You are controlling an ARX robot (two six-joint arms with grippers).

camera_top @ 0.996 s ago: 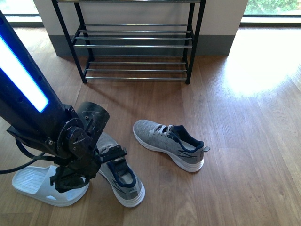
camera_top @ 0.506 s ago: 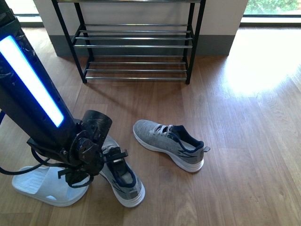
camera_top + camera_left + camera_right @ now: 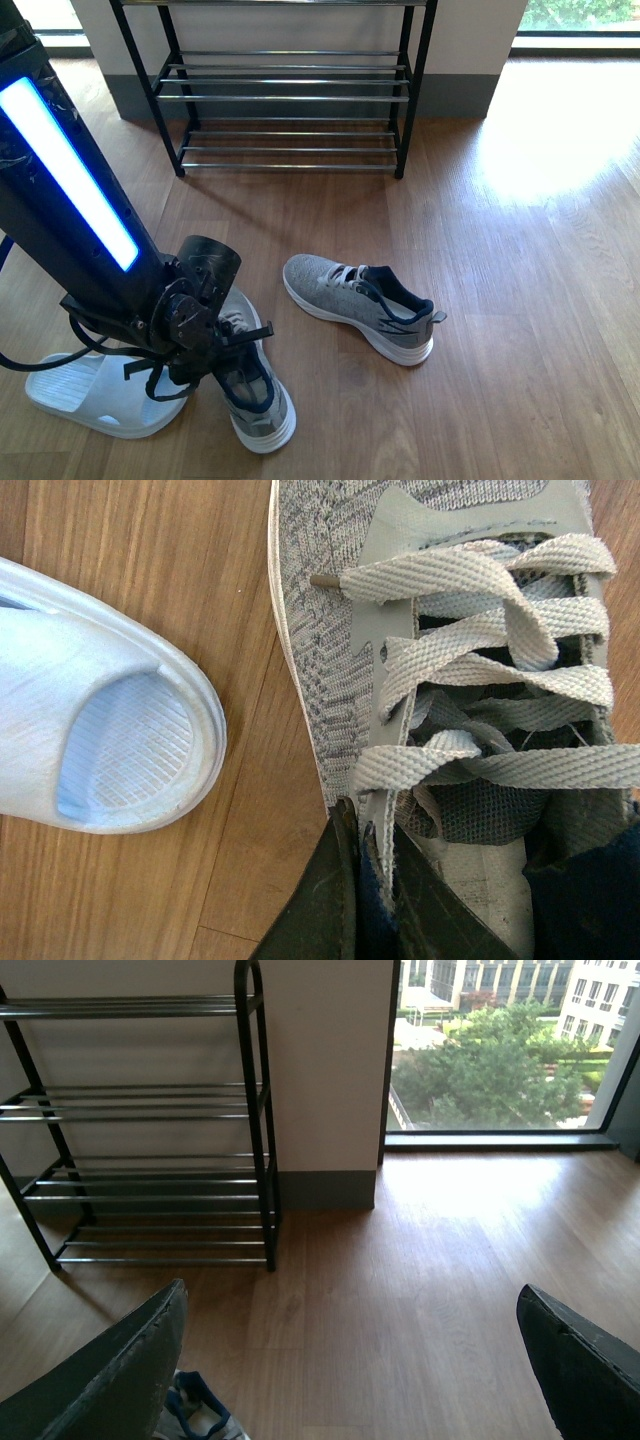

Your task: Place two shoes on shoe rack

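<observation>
My left tool (image 3: pixel 245 340) is clamped on the nearer grey knit sneaker with a thick white sole (image 3: pixel 258 400). In the left wrist view one dark finger (image 3: pixel 318 920) sits outside its navy-lined collar (image 3: pixel 372 920) and the other inside, below the pale laces (image 3: pixel 480 630), though both run off the frame edge. From the front, the arm's wrist hides that sneaker's toe, and I cannot tell whether its sole is off the wood-plank surface (image 3: pixel 500 300). A white moulded plastic slide sandal (image 3: pixel 85 400) lies just beside it, partly behind the arm. The second grey knit sneaker (image 3: pixel 360 303) lies upright on the surface, well apart from the black metal-framed shoe rack with silver bars (image 3: pixel 290 98), whose top is cut off. My right tool (image 3: pixel 350 1300), seen only from its own wrist camera, is spread wide and holds nothing.
</observation>
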